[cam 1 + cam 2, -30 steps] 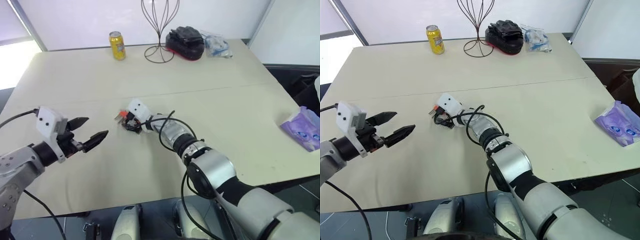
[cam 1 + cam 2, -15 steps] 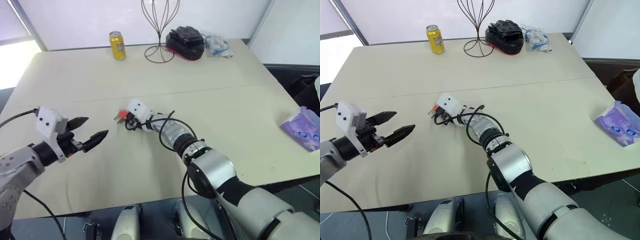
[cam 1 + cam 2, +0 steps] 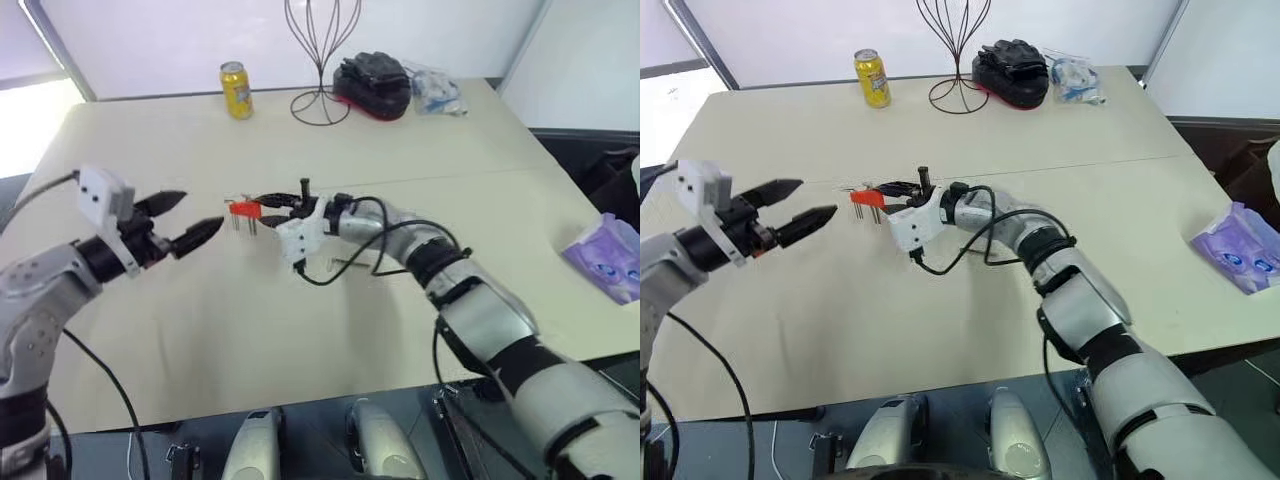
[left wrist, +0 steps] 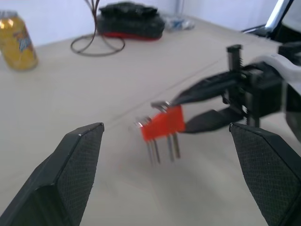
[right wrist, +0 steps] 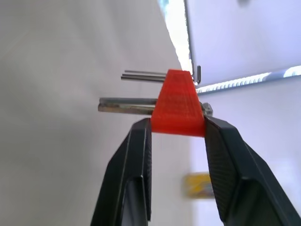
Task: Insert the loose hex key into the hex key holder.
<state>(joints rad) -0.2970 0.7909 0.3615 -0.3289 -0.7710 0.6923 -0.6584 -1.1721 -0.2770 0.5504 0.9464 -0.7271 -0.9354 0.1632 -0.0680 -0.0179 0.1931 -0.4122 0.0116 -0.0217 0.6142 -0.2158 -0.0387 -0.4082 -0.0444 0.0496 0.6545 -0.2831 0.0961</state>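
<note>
The right claw (image 3: 262, 211) pinches the orange holder (image 3: 244, 210) in the air above the table (image 3: 420, 130) middle, keys hanging down. The left claw (image 3: 190, 220) gapes wide, empty, just beside it. The loose key (image 3: 350, 265) lies on the table under the right arm; handing the orange holder to the left claw looks next

prob. a lab/test room: bare beige table (image 3: 500, 150), white partition walls (image 3: 150, 40).
</note>
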